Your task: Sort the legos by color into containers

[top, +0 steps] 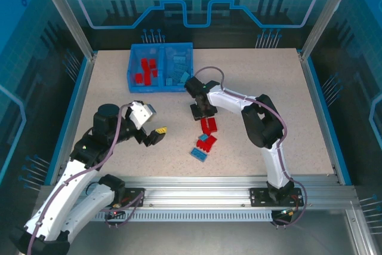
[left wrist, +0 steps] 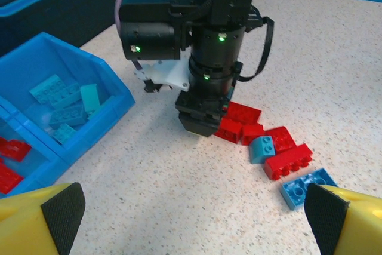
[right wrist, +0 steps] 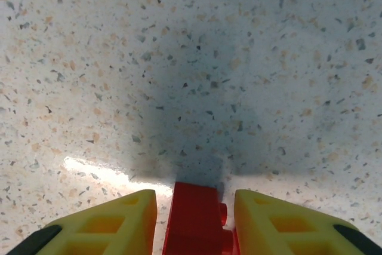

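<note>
Fingers (right wrist: 107,225) of right end effector (right wrist: 194,198) flank red lego (right wrist: 194,228) on table (right wrist: 179,58).

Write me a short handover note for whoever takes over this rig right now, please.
Left gripper: open, empty, above the table beside the loose pile.
Right gripper: down at the pile, fingers either side of a red brick; firm grip unconfirmed.
Bin: reds in the left compartment, light blues in the right.
Done: most bricks sorted.
Left: several loose reds, two loose blues.
</note>
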